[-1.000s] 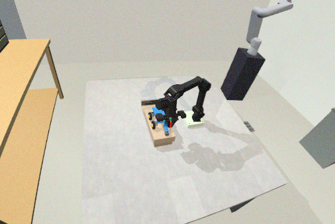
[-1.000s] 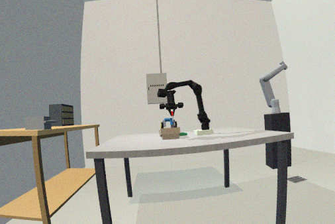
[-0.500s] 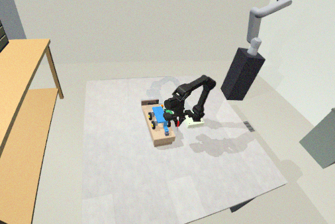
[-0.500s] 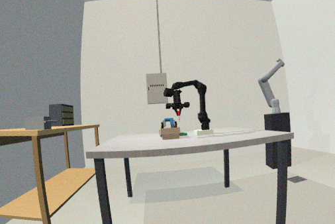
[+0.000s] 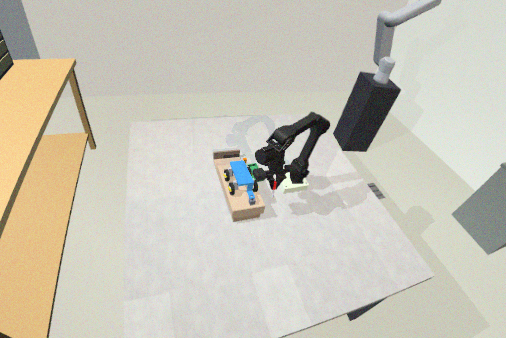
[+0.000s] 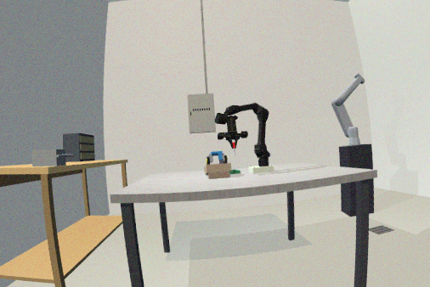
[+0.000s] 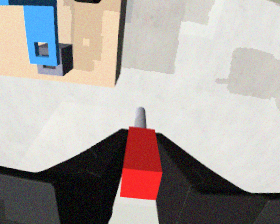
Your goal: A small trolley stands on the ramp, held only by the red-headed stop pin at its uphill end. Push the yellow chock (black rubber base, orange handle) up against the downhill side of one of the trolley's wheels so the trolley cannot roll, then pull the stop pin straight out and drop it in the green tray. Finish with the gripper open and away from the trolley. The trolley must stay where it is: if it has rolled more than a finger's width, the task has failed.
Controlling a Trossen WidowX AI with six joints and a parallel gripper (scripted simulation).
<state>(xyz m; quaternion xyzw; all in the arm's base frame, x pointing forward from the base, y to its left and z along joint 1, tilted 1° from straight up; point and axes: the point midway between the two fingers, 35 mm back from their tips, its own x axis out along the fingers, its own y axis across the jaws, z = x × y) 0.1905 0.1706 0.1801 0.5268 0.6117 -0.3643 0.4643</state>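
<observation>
The black tool (image 5: pixel 274 182) (image 6: pixel 234 143) (image 7: pixel 140 137) is gripping the stop pin (image 5: pixel 274 186) (image 6: pixel 234 146) (image 7: pixel 141 185), its two fingers closing on the square red head from either side and standing only slightly apart. The pin's thin grey shank is pointing down below the fingertips, and the pin is hanging in the air above the worktop (image 5: pixel 200 258) (image 6: pixel 251 186) (image 7: pixel 86 130), out of the trolley and to the side of the ramp (image 5: pixel 245 204) (image 6: pixel 218 168) (image 7: pixel 98 65).

The blue trolley (image 5: pixel 241 173) (image 6: pixel 217 153) (image 7: pixel 40 25) is standing on the wooden ramp, its slotted blue tongue reaching over a small grey block (image 7: pixel 66 59) near the ramp's uphill end. The green tray (image 5: pixel 253 168) (image 6: pixel 234 171) is lying on the worktop beside the ramp, with the pin hanging apart from it.

Several things are hard to make out. In the top view, the tool and the trolley are partly hiding the tray. A tiny orange spot, probably the handle of the chock (image 5: pixel 245 160), is showing beyond the trolley; its base is too small to tell, and whether it is touching a wheel cannot be told. The wrist view is cutting off most of the trolley at the upper edge, leaving mainly its tongue visible. In the exterior view, the ramp's end is hiding the lower parts of the trolley.
</observation>
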